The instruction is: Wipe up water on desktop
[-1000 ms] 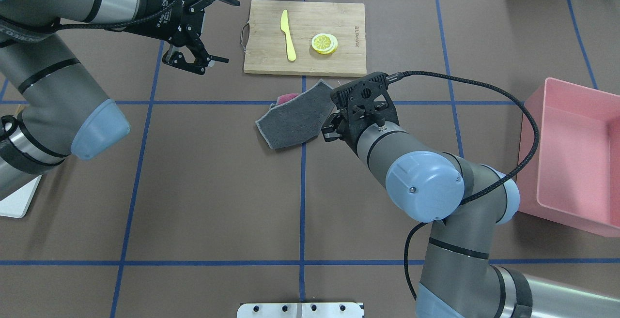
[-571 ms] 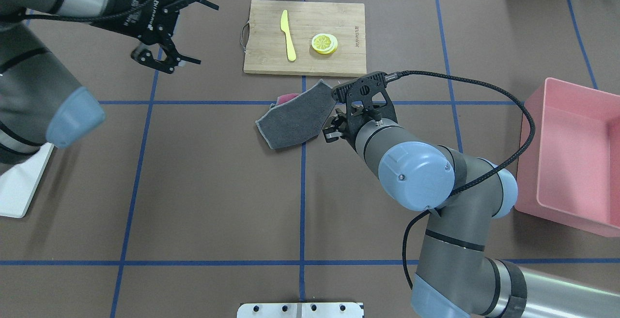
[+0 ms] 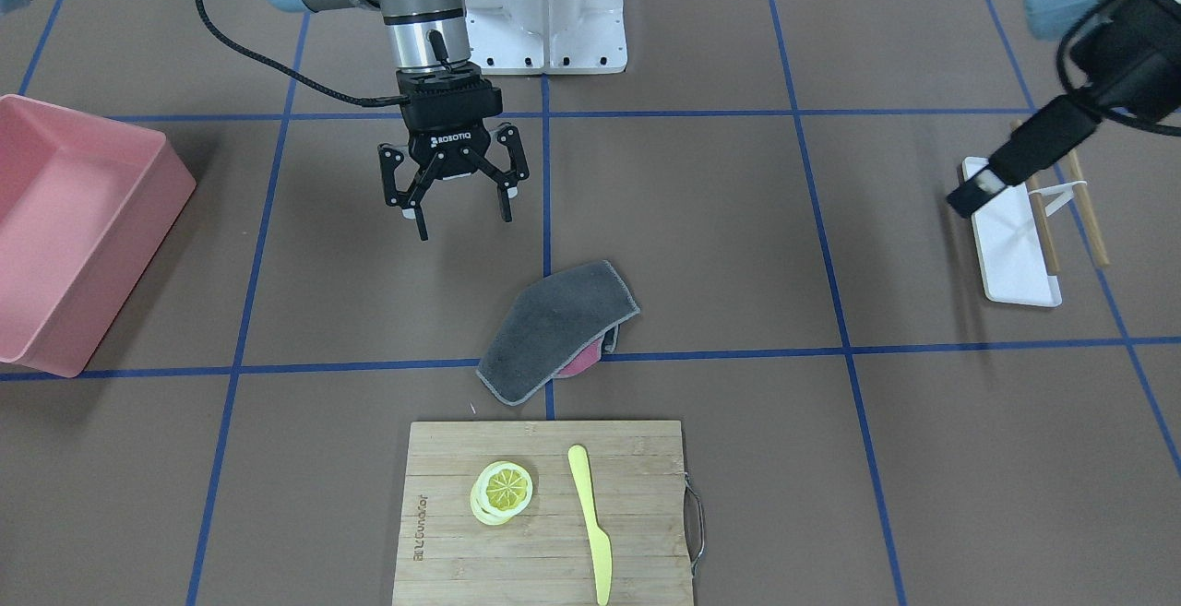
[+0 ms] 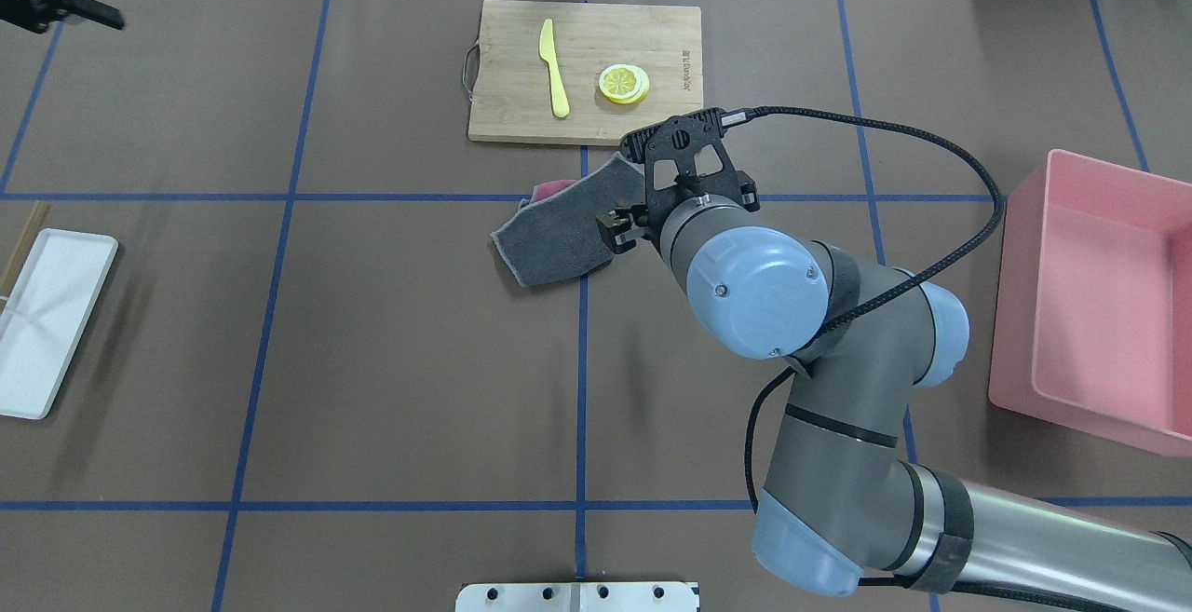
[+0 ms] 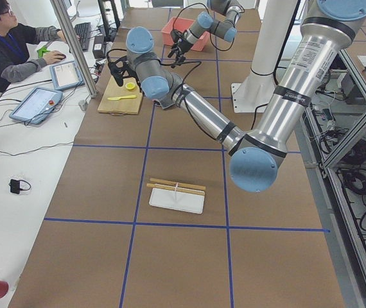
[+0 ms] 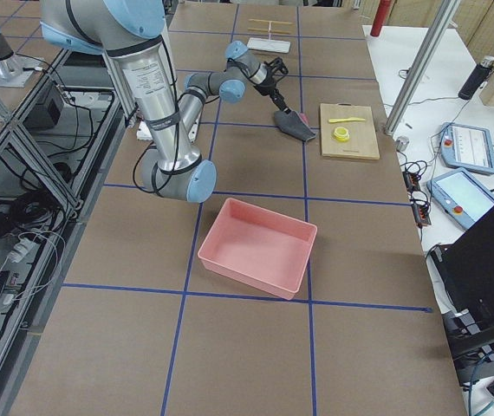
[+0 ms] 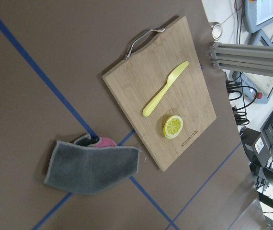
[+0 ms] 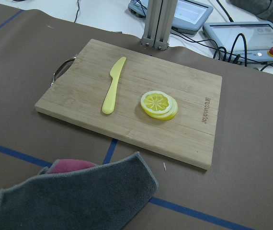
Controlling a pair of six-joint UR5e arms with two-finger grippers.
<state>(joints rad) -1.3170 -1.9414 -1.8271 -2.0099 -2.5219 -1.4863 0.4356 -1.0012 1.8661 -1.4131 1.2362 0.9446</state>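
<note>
Beside the cutting board (image 3: 637,468), by the operators' edge of the desktop (image 3: 738,246), lay the gray cloth (image 3: 554,325), likely soft and light; the right gripper (image 3: 464,223) hung nearby, spread and empty; a loose corner invited pinching.

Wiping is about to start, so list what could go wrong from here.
The right claw hangs open, short of the folded grey cloth; it may pinch only one layer. The cloth's corner lies near the bamboo cutting board, so a sweep could shove it and the yellow knife.
</note>
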